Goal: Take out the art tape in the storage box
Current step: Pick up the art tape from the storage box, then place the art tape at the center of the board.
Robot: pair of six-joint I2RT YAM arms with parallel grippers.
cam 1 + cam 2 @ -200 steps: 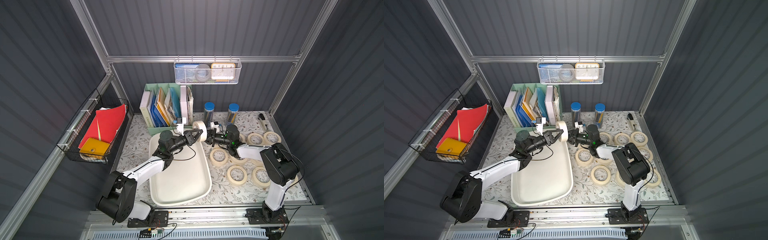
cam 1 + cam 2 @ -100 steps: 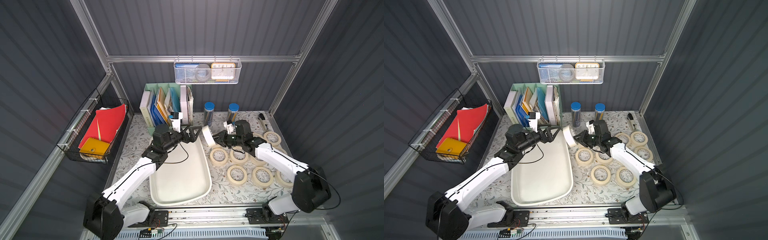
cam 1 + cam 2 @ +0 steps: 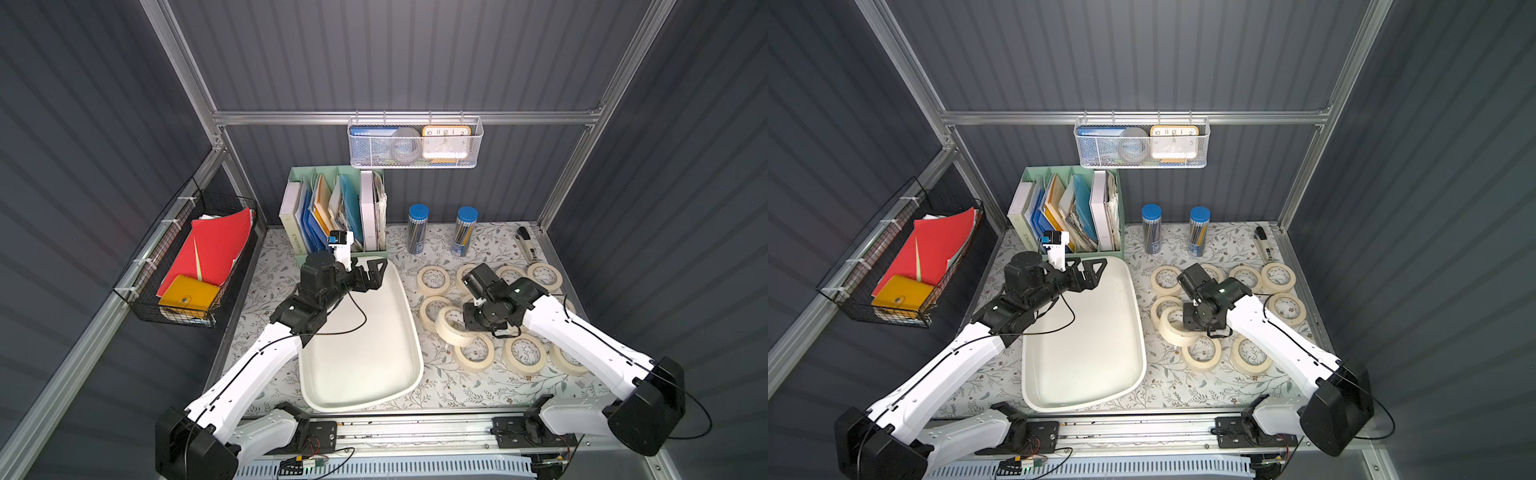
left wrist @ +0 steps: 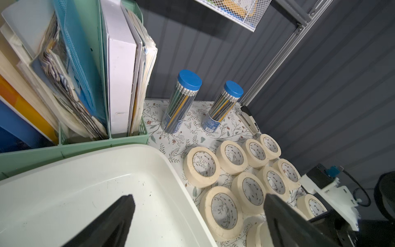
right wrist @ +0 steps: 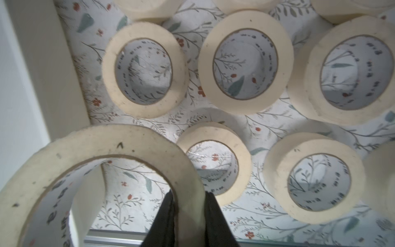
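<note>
The storage box is an off-white tub in the middle of the table, and no roll shows inside it in both top views. My left gripper hangs open over the box's far end, nothing between its fingers. My right gripper is shut on the wall of one art tape roll, held tilted just right of the box. In the right wrist view the black fingers pinch that roll. Several more rolls lie flat on the floral table around it.
A mint-green file organiser stands right behind the box. Two blue-lidded pencil tubes and a stapler sit at the back right. A white mesh basket hangs on the back wall and a black wire basket on the left wall.
My left gripper has opened, let go of the roll and drawn back to the left. My right gripper has carried the roll right and down among the rolls on the table.
</note>
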